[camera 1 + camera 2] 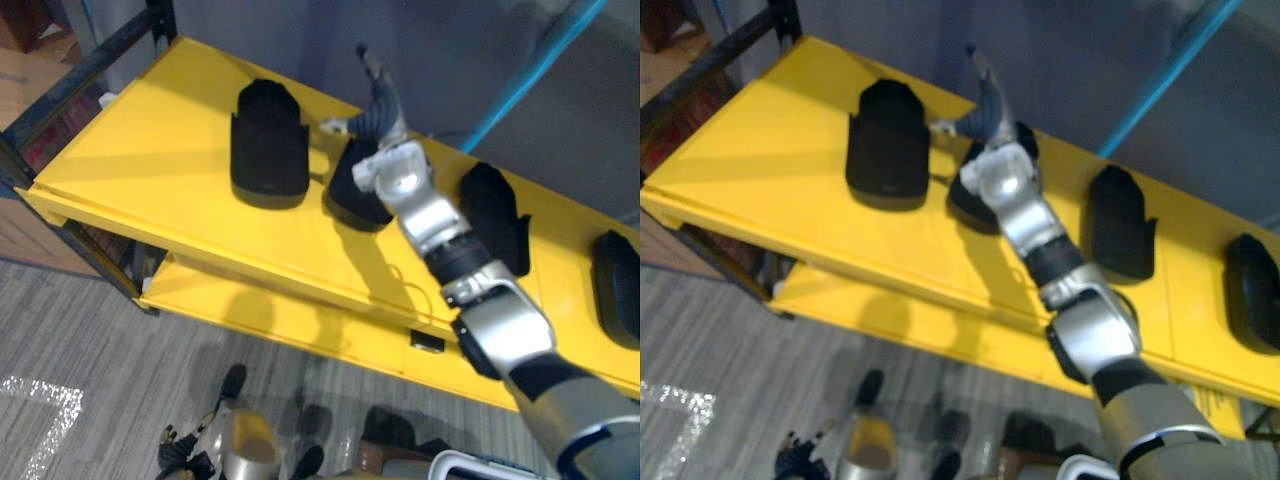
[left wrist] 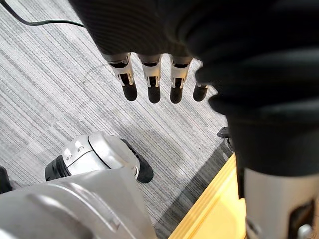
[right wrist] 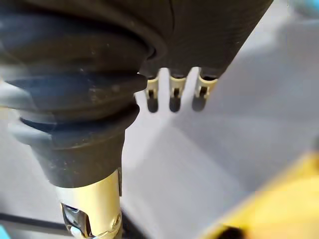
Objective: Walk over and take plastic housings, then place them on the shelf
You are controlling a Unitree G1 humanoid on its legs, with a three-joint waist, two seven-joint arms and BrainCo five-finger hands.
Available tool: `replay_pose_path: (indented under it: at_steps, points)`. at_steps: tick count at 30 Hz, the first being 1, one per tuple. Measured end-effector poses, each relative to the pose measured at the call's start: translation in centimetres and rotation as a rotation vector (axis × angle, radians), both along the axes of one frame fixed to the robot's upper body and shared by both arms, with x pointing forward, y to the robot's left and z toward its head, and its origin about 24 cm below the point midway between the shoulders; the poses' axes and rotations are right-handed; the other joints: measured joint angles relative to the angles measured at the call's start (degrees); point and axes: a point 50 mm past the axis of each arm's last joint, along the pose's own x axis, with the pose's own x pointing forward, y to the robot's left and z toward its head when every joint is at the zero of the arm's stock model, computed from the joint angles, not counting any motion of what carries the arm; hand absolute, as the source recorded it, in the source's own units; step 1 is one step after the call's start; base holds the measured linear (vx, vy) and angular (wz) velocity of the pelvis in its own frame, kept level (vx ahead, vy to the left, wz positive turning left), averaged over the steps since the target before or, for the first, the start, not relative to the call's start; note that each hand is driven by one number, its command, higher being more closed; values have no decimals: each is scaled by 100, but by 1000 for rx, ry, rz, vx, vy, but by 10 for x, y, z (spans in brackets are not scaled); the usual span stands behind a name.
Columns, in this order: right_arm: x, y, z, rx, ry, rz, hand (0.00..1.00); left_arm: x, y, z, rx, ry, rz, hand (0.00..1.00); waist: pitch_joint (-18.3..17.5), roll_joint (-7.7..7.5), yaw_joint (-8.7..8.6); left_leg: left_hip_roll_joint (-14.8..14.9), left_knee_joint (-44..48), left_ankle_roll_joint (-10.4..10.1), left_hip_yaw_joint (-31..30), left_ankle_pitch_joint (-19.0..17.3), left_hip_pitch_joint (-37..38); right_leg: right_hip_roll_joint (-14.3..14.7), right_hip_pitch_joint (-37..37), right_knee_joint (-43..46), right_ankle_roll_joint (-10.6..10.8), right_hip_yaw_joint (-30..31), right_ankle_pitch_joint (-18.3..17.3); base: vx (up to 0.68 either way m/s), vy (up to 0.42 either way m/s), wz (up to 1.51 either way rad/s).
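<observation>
Left eye view: four black housings lie in a row on the top deck of the yellow shelf [image 1: 150,150], the first two close together and the others wider apart. The first housing [image 1: 268,145] is at the left. The second housing [image 1: 352,200] is beside it, the third housing [image 1: 495,215] is further right, and the fourth housing [image 1: 618,285] is at the right edge.

The right hand [image 1: 378,108] reaches in over the second housing, and the wrist covers part of that housing. Its fingers [image 3: 172,97] are straight and apart and hold nothing. They point up and away toward the grey wall [image 1: 450,50] behind the shelf. I cannot tell whether the heel of the hand touches the housing. The left hand [image 2: 153,84] hangs low over the carpeted floor [image 2: 60,89], fingers straight and empty.

By my reading, this is the release end of a placement. The second housing rests on the shelf and neither hand carries anything.

The next move calls for the right hand to lift clear and draw back toward the robot. The fingers should stay loose so that nothing catches the second housing or knocks the first, which is close on the thumb side. If more housings remain to be fetched, the robot then has to turn away and walk for another. The open stretch at the shelf's left end looks like the easiest spot for it.
</observation>
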Motion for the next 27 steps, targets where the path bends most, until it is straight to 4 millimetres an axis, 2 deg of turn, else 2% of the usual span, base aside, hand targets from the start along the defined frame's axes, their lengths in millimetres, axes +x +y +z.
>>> replay_pose_path:
  at_steps: [4,11,13,14,16,17,20,21,23,25,27]
  points:
    - [-4,7,4,17,0,58,0,1,-2,0,-4,0,-9,0,-22,-31,16,17,0,5,-1,-3,4,14,3,2,-1,5,0,-7,-1,-1]
    - [-6,32,-11,-70,101,146,0,0,-2,-1,-8,13,-14,0,-28,-39,30,46,0,8,1,-9,13,42,2,10,-24,11,-13,-19,0,-1]
    - [-3,32,-16,-72,130,134,0,0,-2,-1,-3,21,-22,0,-36,-50,60,44,0,9,0,-7,1,41,-6,10,-24,6,-14,0,0,0]
    - [6,22,-27,-47,163,45,0,4,2,1,25,22,-63,0,-36,-50,83,40,1,24,-11,14,-107,42,-113,26,-26,-1,-13,0,0,0]
    - [6,21,-29,-43,166,34,0,4,3,2,28,23,-63,0,-34,-48,81,23,1,24,-12,17,-130,27,-127,25,-25,-4,-12,35,9,4]
    - [7,19,-29,-32,157,21,0,6,6,3,38,17,-67,0,27,39,86,9,3,-12,-12,43,-133,12,-128,27,-26,-5,-12,0,0,0]
    - [8,12,-27,-31,110,-35,0,17,-5,6,44,-14,-147,0,134,208,68,22,2,28,-4,64,-207,-8,-284,164,-38,11,-34,-51,24,-4]
    - [8,11,-25,-18,97,-42,0,23,-10,8,49,-36,-182,0,236,363,49,24,2,29,9,66,-259,-24,-375,234,-40,24,-42,-102,53,-8]
    - [8,9,-23,-8,90,-50,0,31,-16,11,59,-56,-240,0,312,482,15,13,3,48,42,81,-305,-67,-496,341,-31,38,-57,-80,56,-11]
    - [8,9,-23,-24,88,-46,0,44,-26,19,63,-132,-291,0,462,771,-21,-35,4,88,191,111,-355,-195,-727,612,35,157,-125,-70,84,-21]
    - [10,6,-23,-54,95,-40,0,56,-34,27,64,-199,-313,0,479,947,-95,-105,5,153,198,160,-461,-292,-901,768,77,161,-161,-29,82,-1]
